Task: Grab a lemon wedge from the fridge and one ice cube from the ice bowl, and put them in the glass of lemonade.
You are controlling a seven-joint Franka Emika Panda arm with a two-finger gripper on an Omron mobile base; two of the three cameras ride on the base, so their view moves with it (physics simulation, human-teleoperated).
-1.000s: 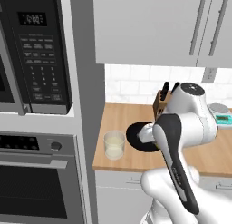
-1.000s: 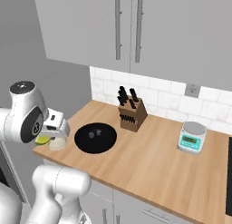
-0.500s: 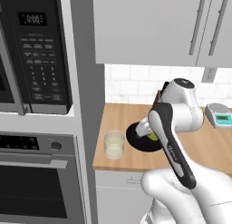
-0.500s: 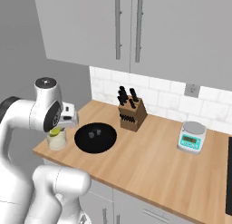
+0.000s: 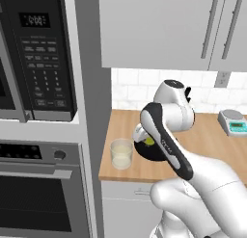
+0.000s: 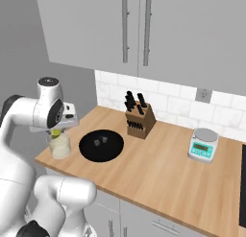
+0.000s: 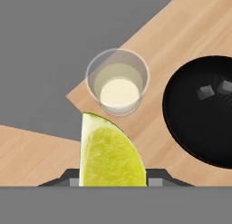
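Observation:
My gripper (image 7: 113,177) is shut on the lemon wedge (image 7: 111,155), a yellow-green slice that stands up between the fingers. In the left base view the gripper (image 5: 144,138) holds the wedge (image 5: 150,141) just right of the glass of lemonade (image 5: 121,154), over the left part of the ice bowl (image 5: 155,156). In the right base view the wedge (image 6: 56,133) hangs just above the glass (image 6: 60,146). The glass (image 7: 118,87) stands near the counter's left corner. The black ice bowl (image 7: 181,114) holds two ice cubes (image 7: 205,92). The fridge is out of view.
A wooden knife block (image 6: 139,121) stands behind the bowl (image 6: 101,146), and a small scale (image 6: 203,145) sits further right. A grey panel with the microwave (image 5: 38,63) and oven (image 5: 38,184) borders the counter's left end. Upper cabinets (image 6: 139,34) hang overhead.
The arm has swung leftward over the counter, bringing the hand and the wedge nearer the glass. The jaws have stayed shut on the wedge.

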